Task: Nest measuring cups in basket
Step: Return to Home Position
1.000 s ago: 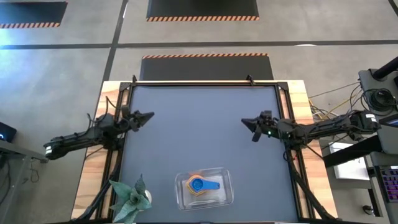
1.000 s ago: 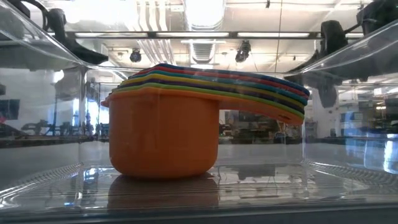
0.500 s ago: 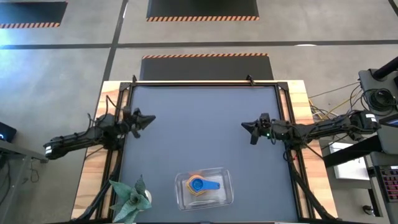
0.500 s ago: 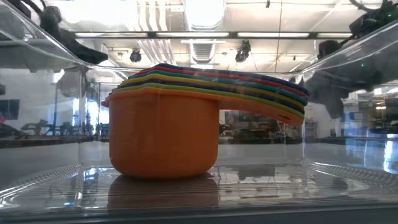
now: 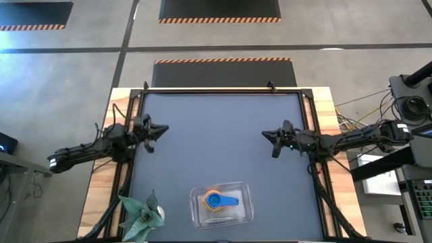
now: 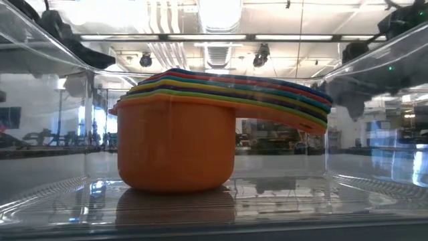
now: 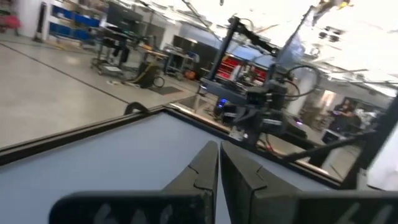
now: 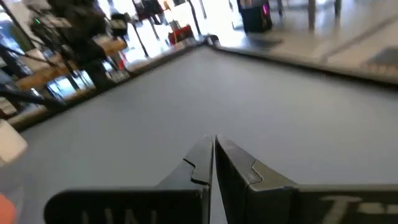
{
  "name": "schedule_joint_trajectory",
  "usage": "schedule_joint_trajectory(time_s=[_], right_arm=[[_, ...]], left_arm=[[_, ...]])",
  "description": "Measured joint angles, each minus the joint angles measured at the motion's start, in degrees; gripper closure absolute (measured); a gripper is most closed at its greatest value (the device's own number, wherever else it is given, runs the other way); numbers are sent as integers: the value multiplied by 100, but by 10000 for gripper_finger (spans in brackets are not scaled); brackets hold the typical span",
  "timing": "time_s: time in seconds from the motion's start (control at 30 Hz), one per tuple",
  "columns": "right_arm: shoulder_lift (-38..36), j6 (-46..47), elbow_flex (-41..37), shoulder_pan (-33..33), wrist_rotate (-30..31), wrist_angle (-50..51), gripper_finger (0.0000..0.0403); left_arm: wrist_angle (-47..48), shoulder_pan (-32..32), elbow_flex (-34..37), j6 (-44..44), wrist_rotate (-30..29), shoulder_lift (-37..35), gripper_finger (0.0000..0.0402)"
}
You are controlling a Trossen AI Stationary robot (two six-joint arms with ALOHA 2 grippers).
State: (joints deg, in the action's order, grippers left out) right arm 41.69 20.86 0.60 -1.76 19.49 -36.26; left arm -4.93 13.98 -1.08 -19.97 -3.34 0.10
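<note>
The cups (image 5: pixel 217 200) sit nested in one stack, blue on top and the orange cup (image 6: pixel 175 144) outermost, with their handles lying together to one side. The stack stands inside the basket (image 5: pixel 244 213), with bare floor showing around it up to the clear walls. The basket lies at the table's (image 5: pixel 216 128) lower edge in the high view, about midway along. A plant (image 5: pixel 142 216) stands near it at the lower left corner. The rest of the dark top is open. The left gripper (image 5: pixel 160 127) hangs just inside the left edge, fingers closed on nothing. The right gripper (image 5: pixel 267 134) hangs inside the right edge, likewise closed and empty. Both are well apart from the basket.
</note>
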Motion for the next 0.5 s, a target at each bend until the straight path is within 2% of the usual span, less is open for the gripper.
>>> schedule_joint_trajectory(time_s=[0.2,0.37,0.5], right_arm=[[-4,-552,-2,0,-48,-1021,394],[-79,-432,-2,0,-251,-1066,394],[-103,-755,-2,2,-509,-979,394]], left_arm=[[30,0,7,148,-60,-11,401],[30,-4,11,157,-29,-11,401],[34,-6,11,203,97,-11,401]])
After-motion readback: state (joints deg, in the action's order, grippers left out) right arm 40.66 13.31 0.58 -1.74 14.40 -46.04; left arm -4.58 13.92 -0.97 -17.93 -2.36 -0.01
